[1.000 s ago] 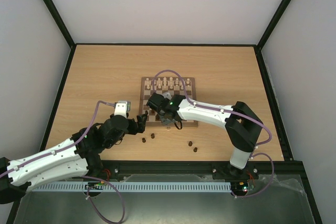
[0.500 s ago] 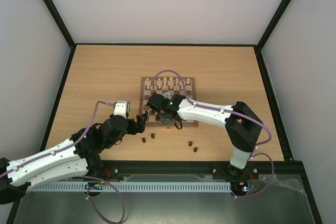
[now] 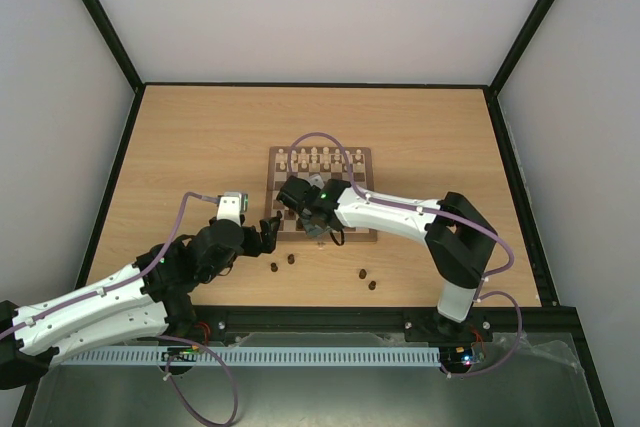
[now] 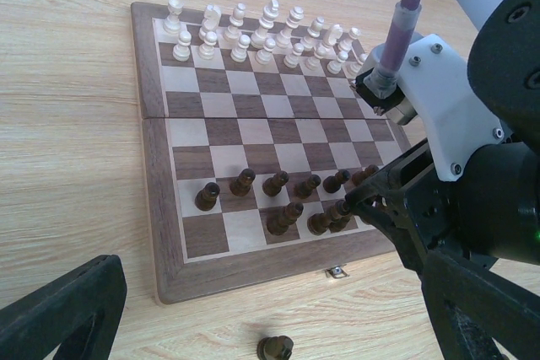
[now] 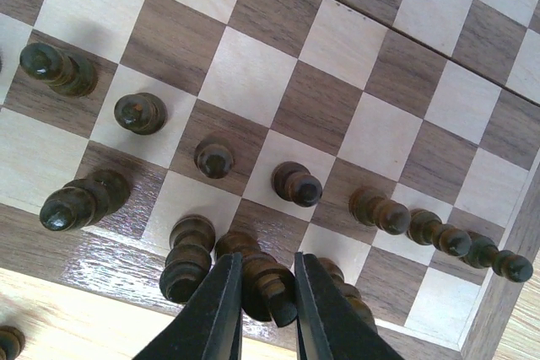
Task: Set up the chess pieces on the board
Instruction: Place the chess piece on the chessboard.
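My right fingers (image 5: 228,292) are pressed in on one dark piece (image 5: 263,286) in the board's (image 5: 312,107) nearest row, one on each side of its upper body. I judge it pinched, not just flanked. My left fingers (image 4: 80,305) are spread wide and hold nothing; they hang over the desk (image 4: 67,124) just off the board's near edge, with a stray piece (image 4: 275,347) below them.

Most of the dark chess pieces (image 4: 274,183) stand in the two near rows. From above, a few loose ones (image 3: 291,259) lie on the desk near that edge. The pale pieces (image 4: 253,31) fill the far rows.

I expect these pieces to be very light and stiff. They look like smooth turned wood, so a round body may twist or slide under flat fingers, and a narrow base will tip at a nudge. I would take hold across the waist or just under the head, squarely from two sides, with only modest pressure. Neighbours stand just beside the pinched piece, so it should be lifted straight and let go only once its base sits flat on the square
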`<control>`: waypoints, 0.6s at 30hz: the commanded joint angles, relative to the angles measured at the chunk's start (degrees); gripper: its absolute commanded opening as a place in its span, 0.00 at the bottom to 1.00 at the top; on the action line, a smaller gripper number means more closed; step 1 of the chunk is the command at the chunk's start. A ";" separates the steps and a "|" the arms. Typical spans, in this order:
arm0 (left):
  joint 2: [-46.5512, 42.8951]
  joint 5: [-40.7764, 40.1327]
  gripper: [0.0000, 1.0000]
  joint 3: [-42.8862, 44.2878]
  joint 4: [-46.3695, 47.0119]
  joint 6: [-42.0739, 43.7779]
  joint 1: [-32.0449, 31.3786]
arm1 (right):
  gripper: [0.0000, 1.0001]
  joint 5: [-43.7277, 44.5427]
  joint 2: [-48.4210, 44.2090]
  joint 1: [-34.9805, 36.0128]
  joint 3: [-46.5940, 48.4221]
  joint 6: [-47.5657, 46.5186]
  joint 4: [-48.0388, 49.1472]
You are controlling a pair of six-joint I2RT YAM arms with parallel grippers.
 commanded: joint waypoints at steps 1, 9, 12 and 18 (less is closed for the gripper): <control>-0.38 -1.12 0.99 0.05 -0.38 0.41 0.28 | 0.13 0.07 1.96 0.37 0.83 -0.26 -2.44; -0.01 -1.18 0.99 0.02 0.00 0.43 0.33 | 0.13 1.67 1.12 0.37 0.77 -0.07 -3.77; 0.18 -1.12 0.99 0.02 0.27 0.50 0.34 | 0.13 2.08 0.84 0.33 0.67 -0.04 -4.17; 0.95 -1.03 0.99 0.03 0.96 0.59 0.28 | 0.13 3.16 0.26 0.37 0.41 0.11 -4.92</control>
